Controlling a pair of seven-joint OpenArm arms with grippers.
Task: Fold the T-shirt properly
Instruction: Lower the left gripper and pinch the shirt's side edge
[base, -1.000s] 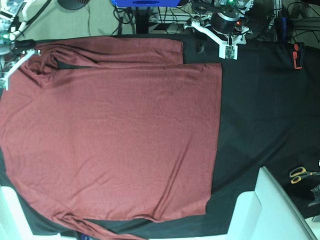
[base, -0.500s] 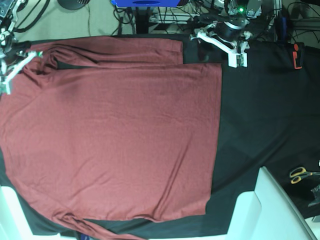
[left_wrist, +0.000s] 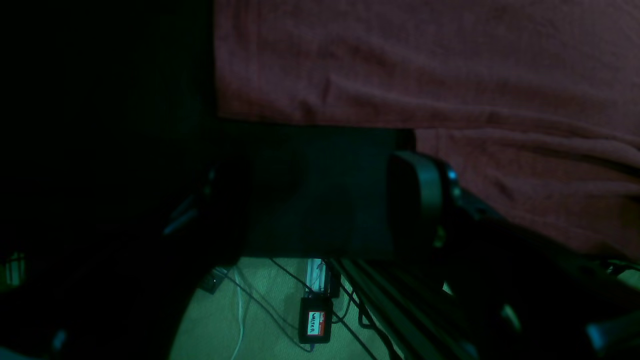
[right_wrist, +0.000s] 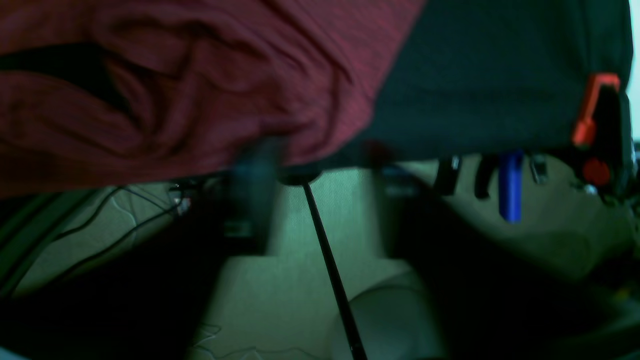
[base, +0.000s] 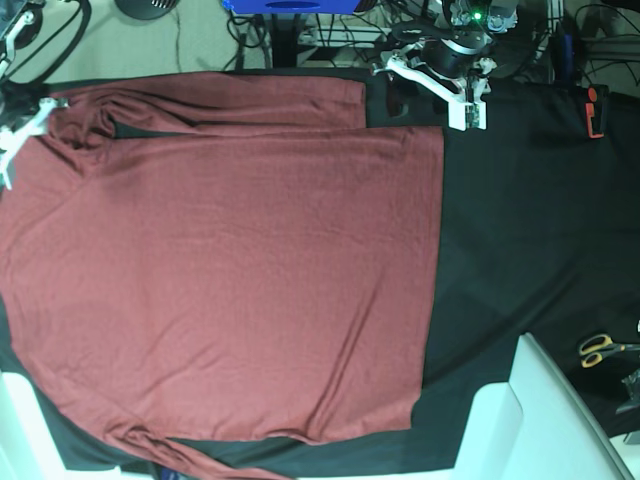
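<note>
The brick-red T-shirt (base: 230, 270) lies spread flat on the black cloth sheet (base: 520, 230). One long sleeve is folded across its far edge (base: 230, 105), and the other is bunched at the near edge (base: 200, 455). My right gripper (base: 22, 135) hovers over the shirt's far left shoulder. In the right wrist view its blurred fingers (right_wrist: 250, 195) stand apart with only floor between them, below the rumpled shirt (right_wrist: 175, 90). My left gripper (base: 437, 88) is open and holds nothing by the shirt's far right corner (left_wrist: 425, 60). One dark finger (left_wrist: 420, 200) shows over the black sheet.
Scissors (base: 600, 348) lie at the right edge. An orange-red clip (base: 596, 112) sits on the sheet at the far right. White blocks stand at the near right (base: 540, 420) and near left (base: 15, 430). Cables and stands crowd the floor behind the table.
My right gripper's fingers have parted and it has drawn slightly left off the shoulder. My left gripper shifted a little left and back at the far edge. The shirt lies as before.
</note>
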